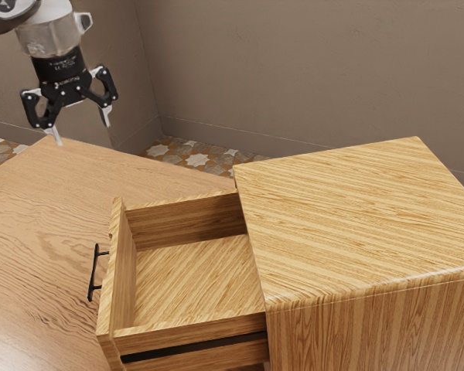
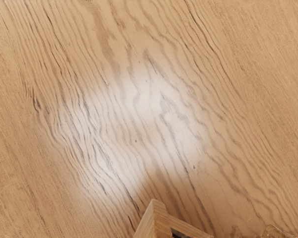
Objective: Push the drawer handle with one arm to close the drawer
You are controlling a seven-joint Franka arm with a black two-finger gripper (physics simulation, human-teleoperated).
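Tool [image 1: 82, 130] hung spread and empty, well apart from the black handle [image 1: 93, 272]. Handle sat on the front of the drawer [image 1: 124, 270], which stood far out of its cabinet [image 1: 356, 216]. Closing looked unbegun; approach, contact and the full push were left.

Both views down onto tabletop [image 1: 31, 209]

Silvery wrist [image 1: 46, 35], white-lettered black collar [image 1: 56, 68], angular black jaws.
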